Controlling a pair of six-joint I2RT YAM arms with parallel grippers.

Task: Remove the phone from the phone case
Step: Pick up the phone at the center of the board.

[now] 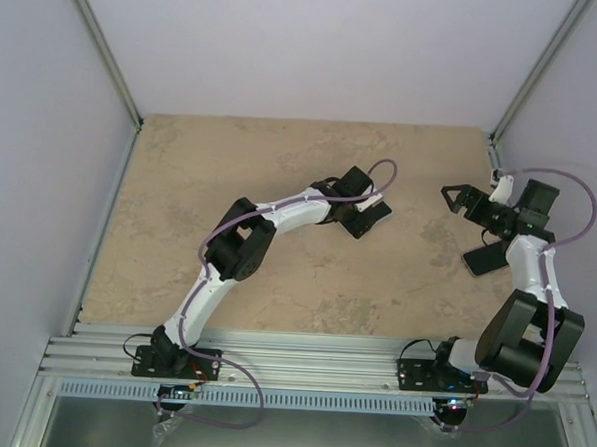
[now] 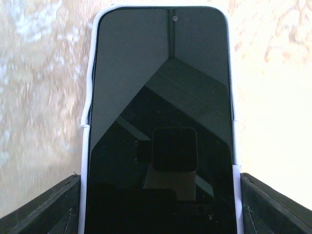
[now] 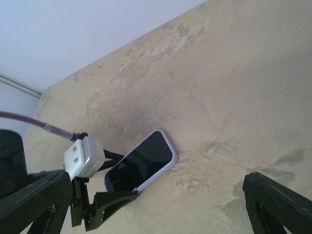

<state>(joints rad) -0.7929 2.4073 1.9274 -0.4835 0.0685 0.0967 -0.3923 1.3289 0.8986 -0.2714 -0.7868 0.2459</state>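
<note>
One phone [image 2: 161,87] in one white case [image 2: 88,97] lies flat; two grippers: left gripper [image 2: 160,195] jaws flank one end, grip impossible to tell; right gripper [image 1: 456,197], at the right, jaws wide apart

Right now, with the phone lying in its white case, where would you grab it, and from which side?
Probably by its two long edges at the end nearest the left arm, approaching low from that end. The phone lies flat on the table, screen up, so only the thin sides of its case give opposing faces; the left gripper's jaws stand either side there.
</note>
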